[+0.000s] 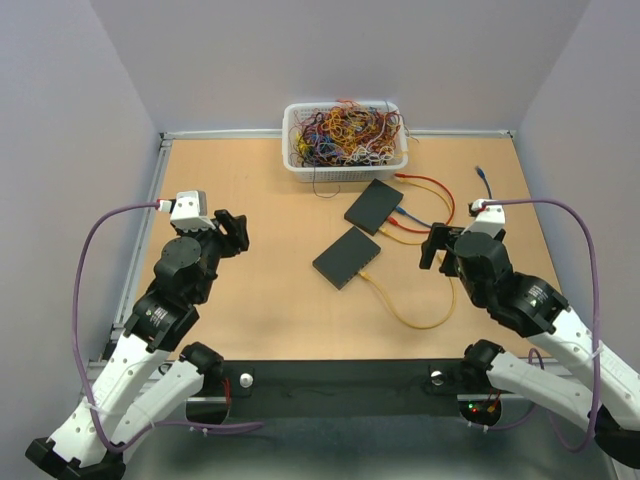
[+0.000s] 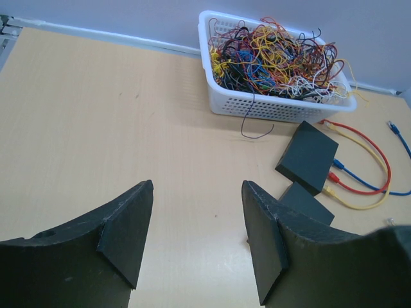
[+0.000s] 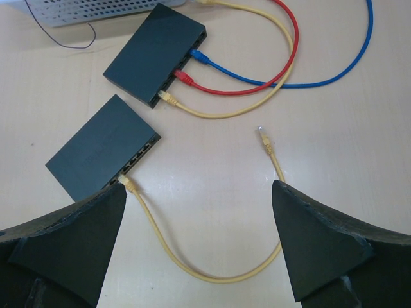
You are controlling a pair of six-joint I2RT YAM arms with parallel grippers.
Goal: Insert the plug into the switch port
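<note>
Two dark switches lie mid-table, the near switch [image 1: 346,258] [image 3: 106,151] and the far switch [image 1: 375,206] [image 3: 154,54]. A yellow cable [image 1: 415,320] [image 3: 192,269] loops over the table. One of its ends sits in a port about midway along the near switch's port side, and its free plug [image 3: 263,138] lies loose on the wood. My right gripper [image 1: 432,247] [image 3: 198,192] hovers open above the loop, with the free plug just ahead of its right finger. My left gripper [image 1: 235,232] [image 2: 198,189] is open and holds nothing, well left of the switches.
A white basket [image 1: 345,168] [image 2: 276,106] full of tangled wires stands at the back. Blue [image 3: 321,80], red [image 3: 257,86] and another yellow cable [image 3: 257,102] are plugged into the far switch and curve off to the right. A loose blue plug [image 1: 480,172] lies at the far right.
</note>
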